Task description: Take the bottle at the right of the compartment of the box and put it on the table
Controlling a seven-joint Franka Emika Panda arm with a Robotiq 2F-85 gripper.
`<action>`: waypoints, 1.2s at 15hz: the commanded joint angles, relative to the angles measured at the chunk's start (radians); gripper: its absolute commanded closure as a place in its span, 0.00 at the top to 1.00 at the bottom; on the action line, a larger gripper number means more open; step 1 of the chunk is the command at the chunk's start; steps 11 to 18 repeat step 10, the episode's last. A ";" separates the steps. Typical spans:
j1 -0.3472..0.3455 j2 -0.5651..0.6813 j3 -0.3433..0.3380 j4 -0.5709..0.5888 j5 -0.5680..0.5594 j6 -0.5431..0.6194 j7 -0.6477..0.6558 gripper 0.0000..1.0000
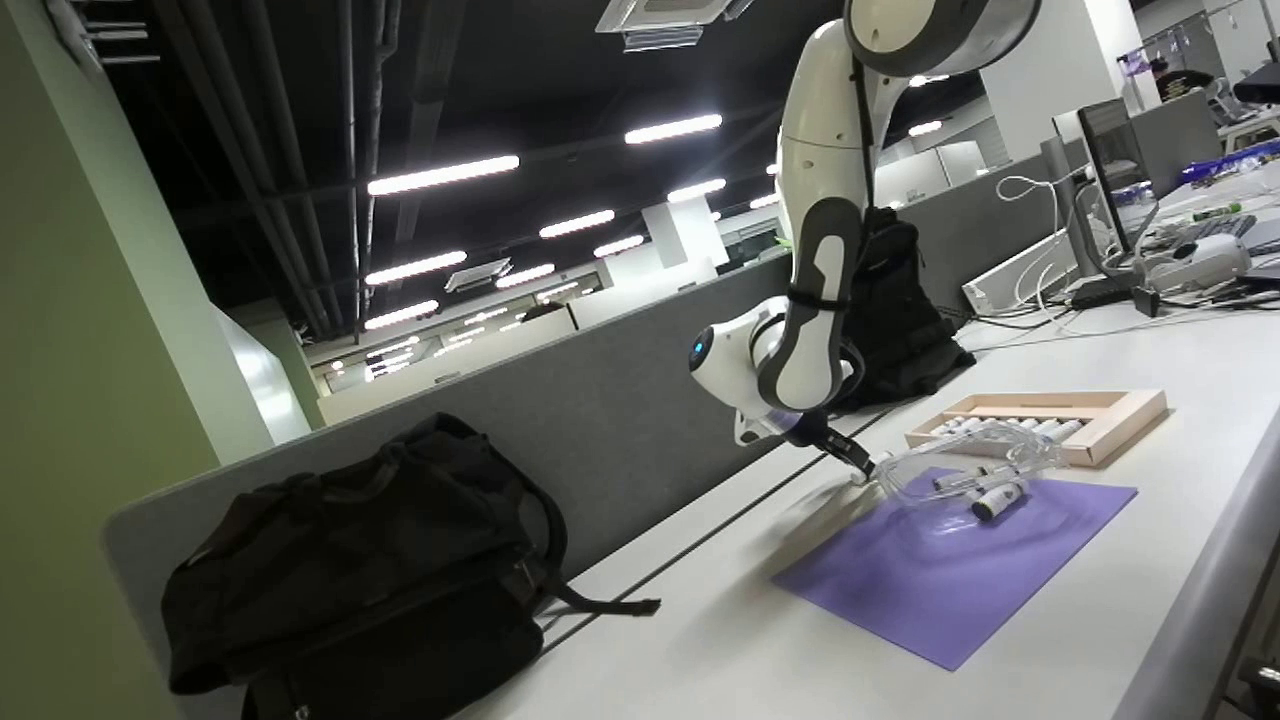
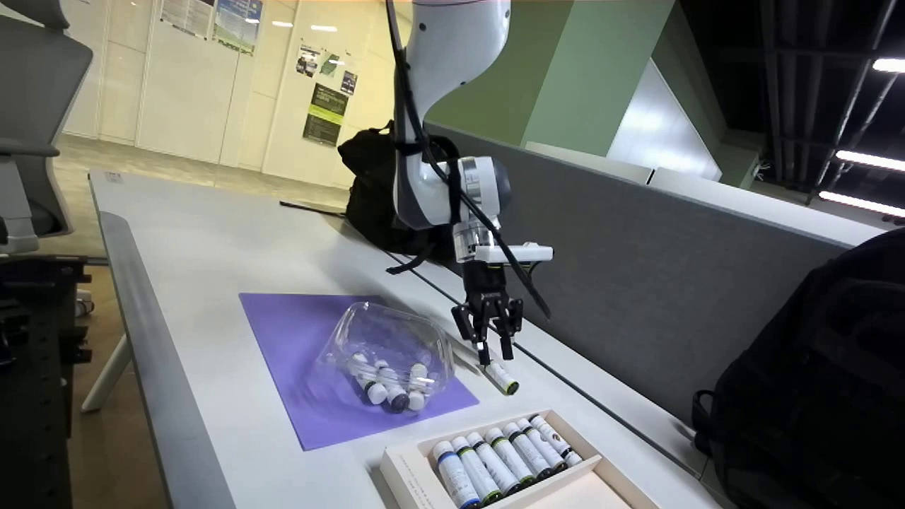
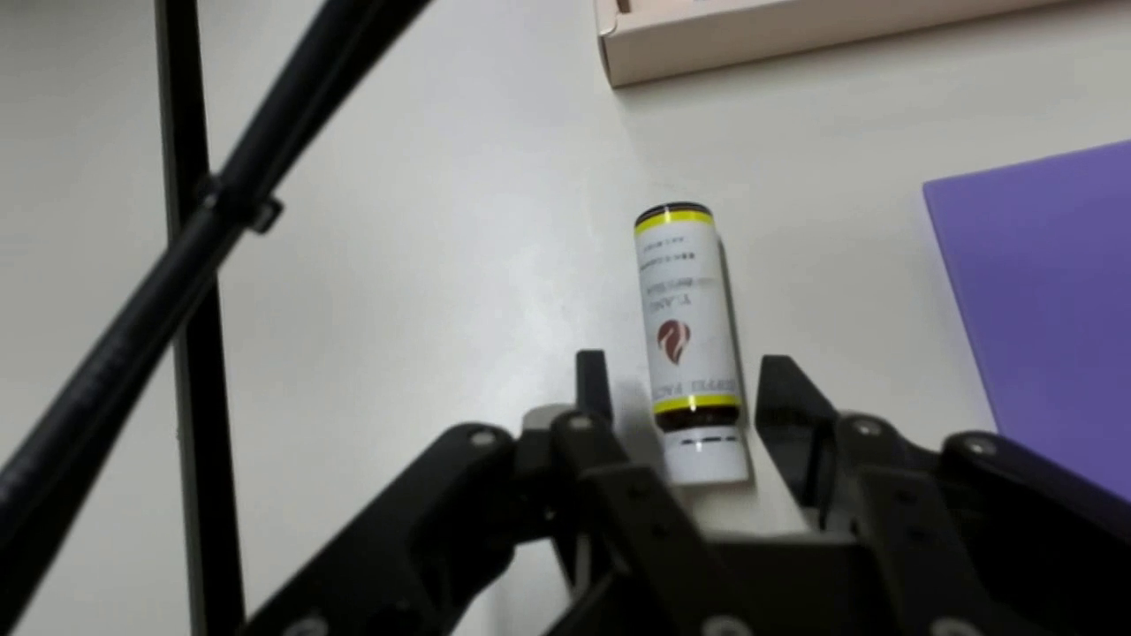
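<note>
A small bottle [image 3: 687,300] with a white label, yellow rings and a white cap lies on its side on the white table [image 3: 398,309]. In an exterior view this bottle [image 2: 503,379] lies between the purple mat and the grey divider. My gripper [image 3: 685,389] is open, with a finger on each side of the bottle's cap end and a visible gap on both sides. The gripper [image 2: 495,352] is low over the table in both exterior views. The box [image 2: 406,481] holds several similar bottles [image 2: 495,463] in one compartment; its box edge [image 3: 795,40] shows in the wrist view.
A clear plastic container [image 2: 396,332] with several bottles stands on the purple mat [image 2: 283,339], beside the gripper. A grey divider [image 1: 620,400] runs along the table. Black backpacks [image 1: 370,580] stand against it. A cable [image 3: 177,291] crosses the wrist view.
</note>
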 commanded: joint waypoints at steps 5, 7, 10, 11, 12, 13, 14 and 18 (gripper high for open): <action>-0.016 -0.117 0.005 -0.014 0.043 -0.020 -0.013 0.83; -0.023 -0.160 0.005 -0.040 0.047 -0.026 -0.021 0.94; -0.024 -0.168 0.007 -0.058 0.047 -0.026 -0.021 0.94; -0.024 -0.168 0.007 -0.058 0.047 -0.026 -0.021 0.94; -0.024 -0.168 0.007 -0.058 0.047 -0.026 -0.021 0.94; -0.024 -0.168 0.007 -0.058 0.047 -0.026 -0.021 0.94; -0.024 -0.168 0.007 -0.058 0.047 -0.026 -0.021 0.94; -0.024 -0.168 0.007 -0.058 0.047 -0.026 -0.021 0.94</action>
